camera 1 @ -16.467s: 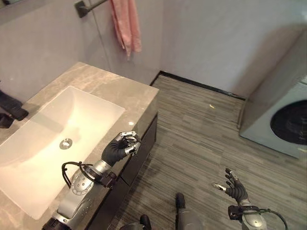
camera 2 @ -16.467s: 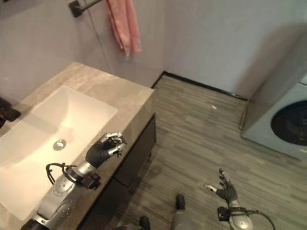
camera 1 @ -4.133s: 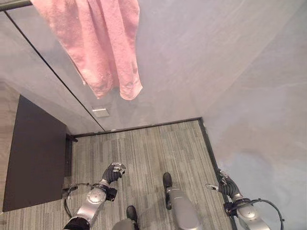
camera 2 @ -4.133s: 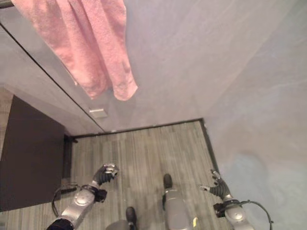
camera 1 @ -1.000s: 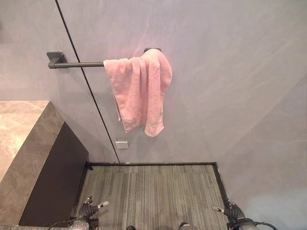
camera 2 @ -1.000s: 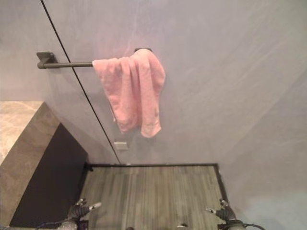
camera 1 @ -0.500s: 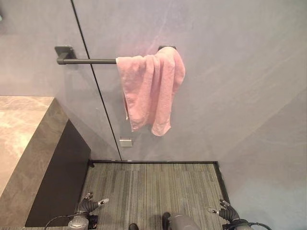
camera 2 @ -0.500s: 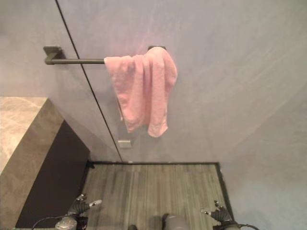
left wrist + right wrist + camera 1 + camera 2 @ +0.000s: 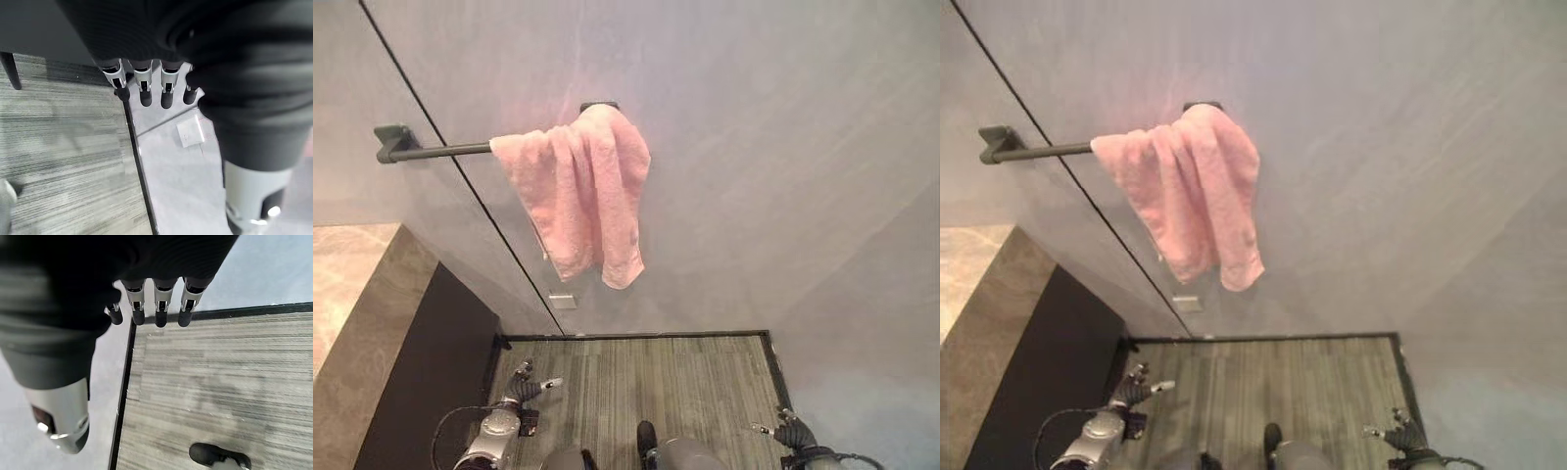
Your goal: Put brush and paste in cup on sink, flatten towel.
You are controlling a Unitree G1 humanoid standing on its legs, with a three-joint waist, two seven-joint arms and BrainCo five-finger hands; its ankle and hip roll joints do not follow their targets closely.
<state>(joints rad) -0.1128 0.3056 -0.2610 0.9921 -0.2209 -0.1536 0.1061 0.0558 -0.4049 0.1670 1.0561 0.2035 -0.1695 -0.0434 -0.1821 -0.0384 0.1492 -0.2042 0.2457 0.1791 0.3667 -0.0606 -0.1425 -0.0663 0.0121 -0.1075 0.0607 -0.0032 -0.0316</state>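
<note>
My view has swung since half a second ago, so the towel rail [image 9: 435, 151] now sits further to my left. The bench [image 9: 347, 294] edges in at my left. The pink towel [image 9: 578, 201] hangs bunched on the rail, in front of me, above my hands. My left robot hand [image 9: 524, 389] and right robot hand [image 9: 790, 432] hang low, fingers straight, holding nothing. To flatten it well, I should raise both, grip its edges and spread it along the rail. No writing is legible.
</note>
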